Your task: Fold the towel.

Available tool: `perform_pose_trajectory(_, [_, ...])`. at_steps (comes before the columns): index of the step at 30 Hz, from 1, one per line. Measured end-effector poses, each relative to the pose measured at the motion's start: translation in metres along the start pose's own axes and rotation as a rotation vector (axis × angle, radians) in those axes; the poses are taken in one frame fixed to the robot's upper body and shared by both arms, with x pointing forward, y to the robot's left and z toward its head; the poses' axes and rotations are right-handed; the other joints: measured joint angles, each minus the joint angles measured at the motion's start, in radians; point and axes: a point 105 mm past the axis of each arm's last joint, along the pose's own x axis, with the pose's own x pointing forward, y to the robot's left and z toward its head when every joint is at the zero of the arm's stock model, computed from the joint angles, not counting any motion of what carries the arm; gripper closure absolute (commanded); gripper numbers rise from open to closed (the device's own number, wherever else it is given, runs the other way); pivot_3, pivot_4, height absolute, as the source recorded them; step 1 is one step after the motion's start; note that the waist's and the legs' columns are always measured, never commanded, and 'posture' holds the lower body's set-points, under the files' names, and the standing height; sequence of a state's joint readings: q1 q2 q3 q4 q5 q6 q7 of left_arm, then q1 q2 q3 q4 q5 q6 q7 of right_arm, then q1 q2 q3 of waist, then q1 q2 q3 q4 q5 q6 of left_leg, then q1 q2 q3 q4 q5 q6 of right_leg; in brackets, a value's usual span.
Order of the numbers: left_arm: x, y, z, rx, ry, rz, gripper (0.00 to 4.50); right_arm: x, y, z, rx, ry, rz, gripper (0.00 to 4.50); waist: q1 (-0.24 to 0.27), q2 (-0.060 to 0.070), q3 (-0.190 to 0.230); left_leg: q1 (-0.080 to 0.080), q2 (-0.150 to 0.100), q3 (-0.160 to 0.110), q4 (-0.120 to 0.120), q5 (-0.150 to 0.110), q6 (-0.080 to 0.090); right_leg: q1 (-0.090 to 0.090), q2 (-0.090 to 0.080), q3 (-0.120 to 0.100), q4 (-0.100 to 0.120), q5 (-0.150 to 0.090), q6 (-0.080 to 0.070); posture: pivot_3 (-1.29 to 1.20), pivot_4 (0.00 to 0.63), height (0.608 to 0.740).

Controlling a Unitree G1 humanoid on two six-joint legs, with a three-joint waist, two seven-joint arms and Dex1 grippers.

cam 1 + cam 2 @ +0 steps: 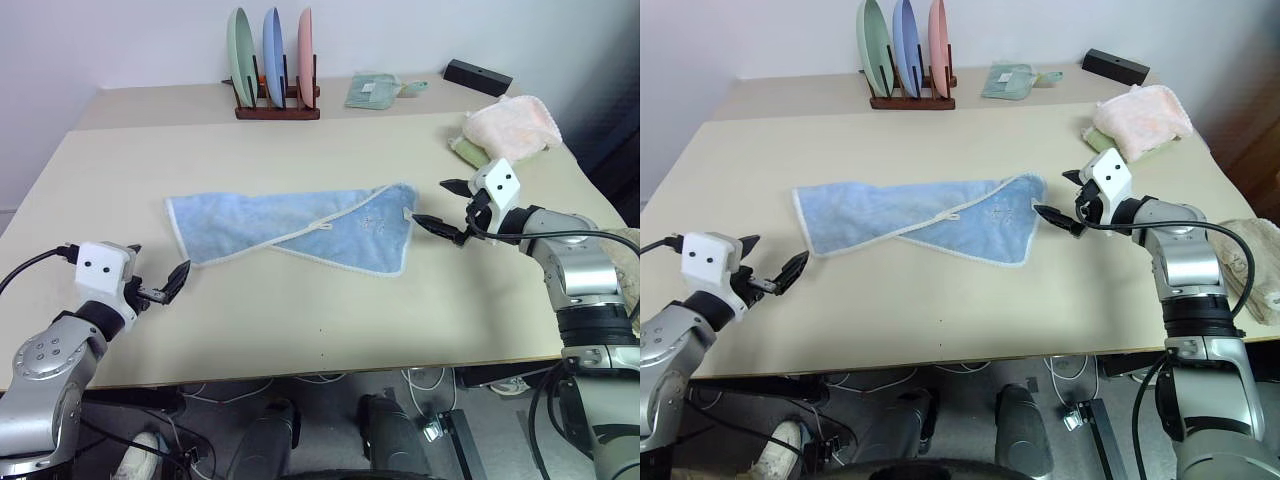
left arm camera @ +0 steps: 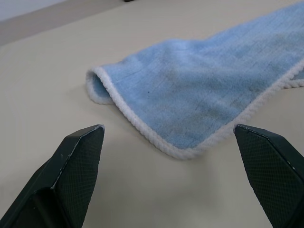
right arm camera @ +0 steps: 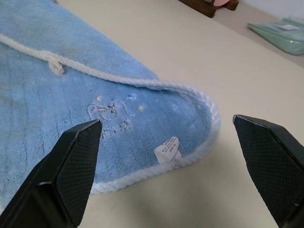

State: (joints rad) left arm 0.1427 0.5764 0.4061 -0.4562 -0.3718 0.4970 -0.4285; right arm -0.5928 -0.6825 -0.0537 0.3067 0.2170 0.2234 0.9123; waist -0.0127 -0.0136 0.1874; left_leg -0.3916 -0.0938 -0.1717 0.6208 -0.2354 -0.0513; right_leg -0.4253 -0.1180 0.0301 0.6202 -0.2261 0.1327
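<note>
a beige table (image 1: 300, 330) stands against a plain white wall (image 1: 120, 40), grey floor (image 1: 330, 400) beneath.

The towel (image 1: 300, 228) is laid flat at the middle of the table (image 1: 300, 320), one part folded over itself. The left gripper (image 1: 160, 285) is held just off the towel's left end, the right gripper (image 1: 445, 208) just beside its right end, neither touching. A plate rack (image 1: 275, 105) is placed behind the towel at the far edge. A second towel (image 1: 512, 125) is set at the far right.
</note>
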Motion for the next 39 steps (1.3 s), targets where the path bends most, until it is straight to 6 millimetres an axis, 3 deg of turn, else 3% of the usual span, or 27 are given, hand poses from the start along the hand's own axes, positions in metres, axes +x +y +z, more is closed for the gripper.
perform_pose_trajectory(16, [0.000, -0.009, -0.004, -0.016, -0.003, -0.003, 0.04, 0.003, 0.002, 0.006, -0.019, -0.012, -0.010, 0.00, 0.000, 0.000, 0.000, 0.000, 0.000, 0.000, 0.000, 0.000, 0.000, 0.000, 0.000, 0.000, 0.000, 0.000, 0.000, 0.00, 0.150, 0.736])
perform_pose_trajectory(18, [0.004, -0.021, 0.003, -0.002, -0.022, -0.053, 0.04, 0.007, 0.007, 0.006, -0.010, -0.020, 0.003, 0.00, 0.000, 0.000, 0.000, 0.000, 0.000, 0.000, 0.000, 0.000, 0.000, 0.000, 0.000, 0.000, 0.000, 0.000, 0.000, 0.00, 0.150, 0.736])
perform_pose_trajectory(22, [0.009, -0.071, 0.018, 0.074, -0.056, -0.277, 0.04, 0.018, 0.024, 0.012, -0.006, -0.036, 0.061, 0.00, 0.001, 0.000, 0.000, 0.000, 0.000, 0.000, 0.000, 0.000, 0.000, 0.000, 0.000, 0.000, 0.000, 0.000, 0.000, 0.00, 0.150, 0.736])
perform_pose_trajectory(25, [0.016, -0.081, 0.020, 0.178, -0.027, -0.322, 0.04, 0.016, 0.033, 0.011, -0.002, -0.039, 0.079, 0.00, 0.002, 0.000, 0.000, 0.000, 0.000, 0.000, 0.000, 0.000, 0.000, 0.000, 0.001, 0.000, 0.000, 0.000, 0.000, 0.00, 0.150, 0.736])
perform_pose_trajectory(27, [0.019, -0.079, 0.020, 0.257, -0.008, -0.316, 0.04, 0.013, 0.040, 0.003, 0.016, -0.024, 0.089, 0.00, 0.001, 0.000, 0.000, 0.000, 0.000, 0.000, 0.000, 0.000, 0.000, 0.000, 0.001, 0.000, 0.000, 0.000, 0.000, 0.00, 0.150, 0.736])
perform_pose_trajectory(30, [0.025, -0.060, 0.010, 0.356, 0.065, -0.265, 0.04, 0.010, 0.045, -0.006, 0.038, -0.003, 0.081, 0.00, -0.004, 0.000, 0.000, 0.000, 0.000, 0.001, 0.000, 0.000, 0.000, 0.000, 0.002, 0.000, 0.000, 0.001, -0.001, 0.00, 0.150, 0.736])
perform_pose_trajectory(35, [0.031, -0.026, -0.011, 0.449, 0.188, -0.189, 0.04, 0.008, 0.048, -0.007, 0.036, -0.007, 0.066, 0.00, -0.002, 0.000, 0.000, 0.001, 0.001, 0.001, -0.001, 0.000, 0.000, 0.000, 0.002, 0.000, 0.000, 0.001, -0.001, 0.00, 0.150, 0.736])
perform_pose_trajectory(39, [0.035, -0.011, -0.018, 0.458, 0.224, -0.182, 0.04, 0.009, 0.049, -0.006, 0.039, -0.017, 0.044, 0.00, -0.001, 0.001, 0.000, 0.001, 0.001, 0.000, -0.001, 0.000, 0.000, 0.000, 0.002, 0.000, 0.000, 0.001, -0.001, 0.00, 0.150, 0.736])
